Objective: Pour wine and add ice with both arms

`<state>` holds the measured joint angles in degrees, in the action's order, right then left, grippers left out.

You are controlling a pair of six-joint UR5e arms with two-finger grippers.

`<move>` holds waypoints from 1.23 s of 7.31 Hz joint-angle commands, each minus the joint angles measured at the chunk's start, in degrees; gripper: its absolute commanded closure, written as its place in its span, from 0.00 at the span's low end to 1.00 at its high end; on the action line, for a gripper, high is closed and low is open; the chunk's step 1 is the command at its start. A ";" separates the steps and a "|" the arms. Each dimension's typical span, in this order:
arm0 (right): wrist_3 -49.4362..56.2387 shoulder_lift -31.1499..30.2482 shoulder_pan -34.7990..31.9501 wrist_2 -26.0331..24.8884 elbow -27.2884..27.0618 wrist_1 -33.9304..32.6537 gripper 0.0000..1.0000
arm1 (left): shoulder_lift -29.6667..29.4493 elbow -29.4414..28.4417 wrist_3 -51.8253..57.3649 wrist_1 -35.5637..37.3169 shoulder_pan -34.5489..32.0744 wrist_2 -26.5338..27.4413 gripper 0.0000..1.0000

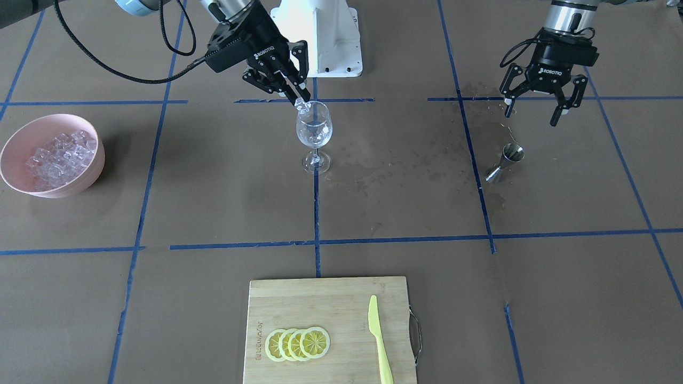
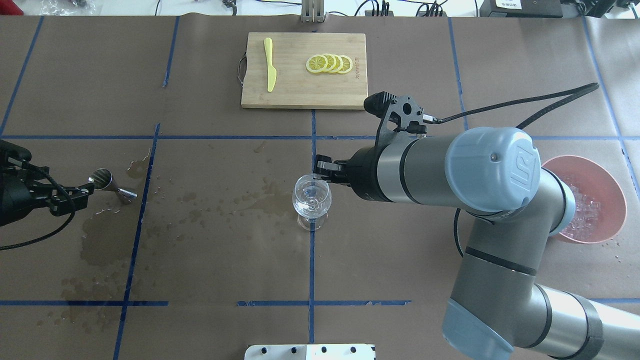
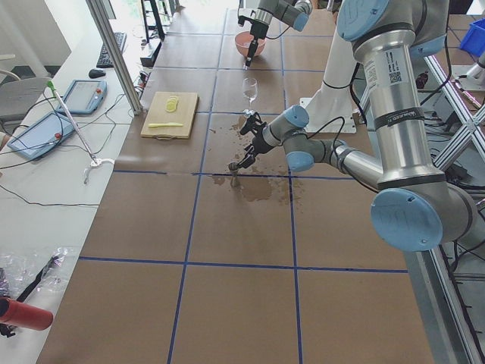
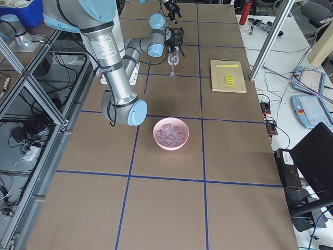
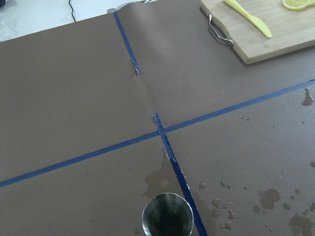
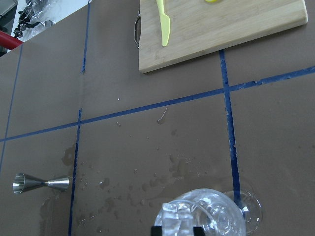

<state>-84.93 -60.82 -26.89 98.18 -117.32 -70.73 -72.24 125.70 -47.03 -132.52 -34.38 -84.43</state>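
Leaves lemon slices (image 1: 298,344) and yellow knife (image 1: 379,341) on the cutting board (image 1: 320,298) at the near edge, not needed for this step. Farther in, has the ice (image 1: 58,157) heaped in the pink bowl (image 1: 80,186) and the jigger (image 1: 506,162) set down, likely emptied, under the left gripper (image 1: 532,114), spread wide and empty. Pinches one ice cube (image 1: 302,106) in the right gripper (image 1: 300,101) over the wine glass (image 1: 320,114), probably to drop it into the little wine (image 1: 313,134) inside.
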 commanded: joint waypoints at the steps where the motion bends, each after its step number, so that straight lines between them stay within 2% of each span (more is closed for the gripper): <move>1: 0.03 0.00 1.22 -0.01 0.77 -0.02 1.00 | -0.09 0.94 0.80 0.86 -1.04 -1.09 0.00; 3: -0.06 0.09 1.49 -0.01 1.04 0.07 1.00 | -0.09 1.03 0.80 0.86 -1.48 -2.14 0.00; 4: -0.32 0.09 1.49 -0.01 1.04 0.07 0.73 | -0.09 1.03 0.80 0.86 -1.74 -2.14 0.00; 5: -2.24 0.27 1.49 -0.01 0.95 0.07 0.25 | -0.09 1.21 0.80 0.86 -1.75 -2.14 0.00; 6: -3.04 1.05 1.57 -0.62 1.39 -0.11 0.01 | -0.09 1.56 0.80 0.95 -1.83 -2.23 0.00; 9: -3.48 1.06 1.66 -0.80 1.39 -0.11 0.01 | -0.53 3.58 0.80 4.64 -3.15 -4.60 0.00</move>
<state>-88.21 -59.81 -25.25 97.43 -115.96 -70.83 -72.63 128.75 -46.23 -128.77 -37.10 -88.37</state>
